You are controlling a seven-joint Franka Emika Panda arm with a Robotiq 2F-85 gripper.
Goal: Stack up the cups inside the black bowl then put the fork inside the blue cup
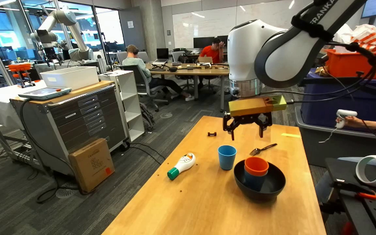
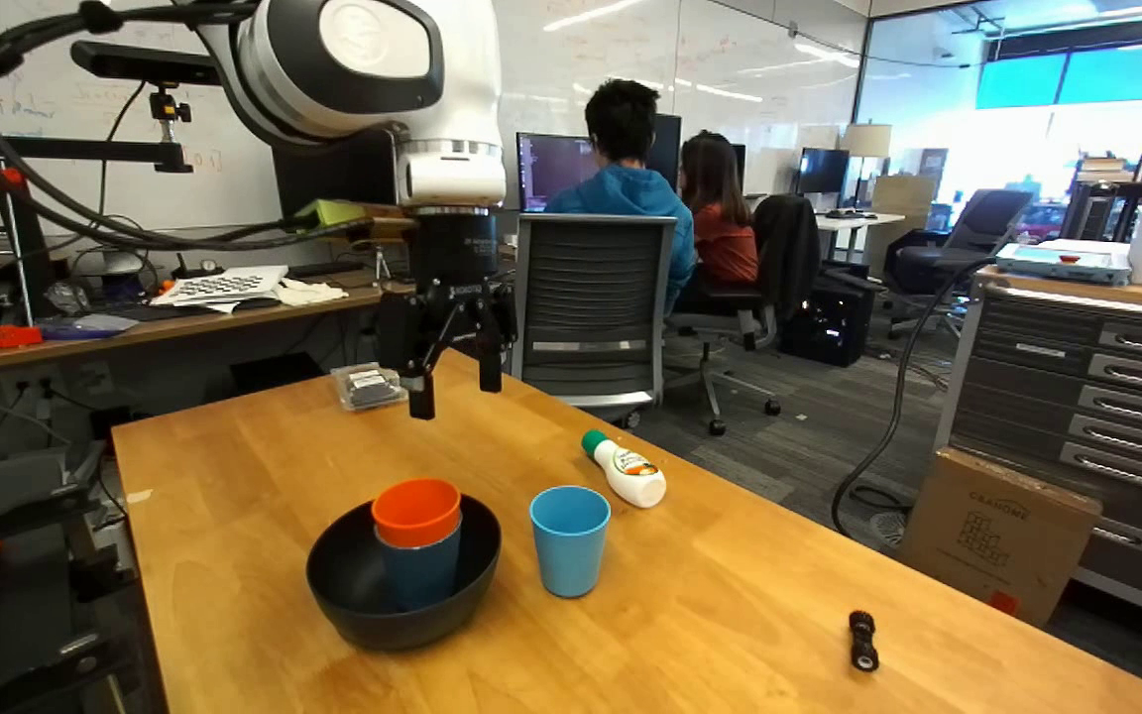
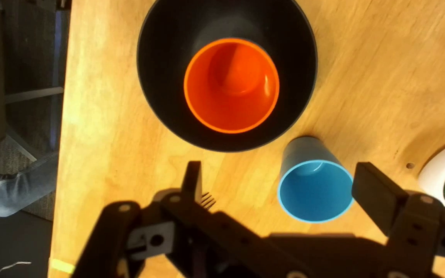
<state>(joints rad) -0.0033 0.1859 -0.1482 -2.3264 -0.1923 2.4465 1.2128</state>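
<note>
The black bowl [image 1: 277, 187] stands on the wooden table and also shows in the wrist view [image 3: 164, 85]. Inside it an orange cup [image 2: 417, 516] sits nested in a dark blue cup [image 2: 422, 573], both upright. A light blue cup [image 1: 227, 158] stands upright and empty beside the bowl; it also shows in the wrist view [image 3: 315, 193]. A dark fork [image 1: 263, 149] lies on the table near the light blue cup; in the wrist view only its tines [image 3: 207, 200] show past a finger. My gripper [image 1: 246, 135] is open and empty, above the table, its fingers wide apart.
A white bottle with a green cap [image 1: 182, 165] lies on its side near the table's edge. A small black dumbbell-shaped thing [image 2: 862, 641] lies on the table. A clear plastic box [image 2: 370, 387] rests at another table edge. A person's hand holds a white controller [image 1: 345, 117] beside the table.
</note>
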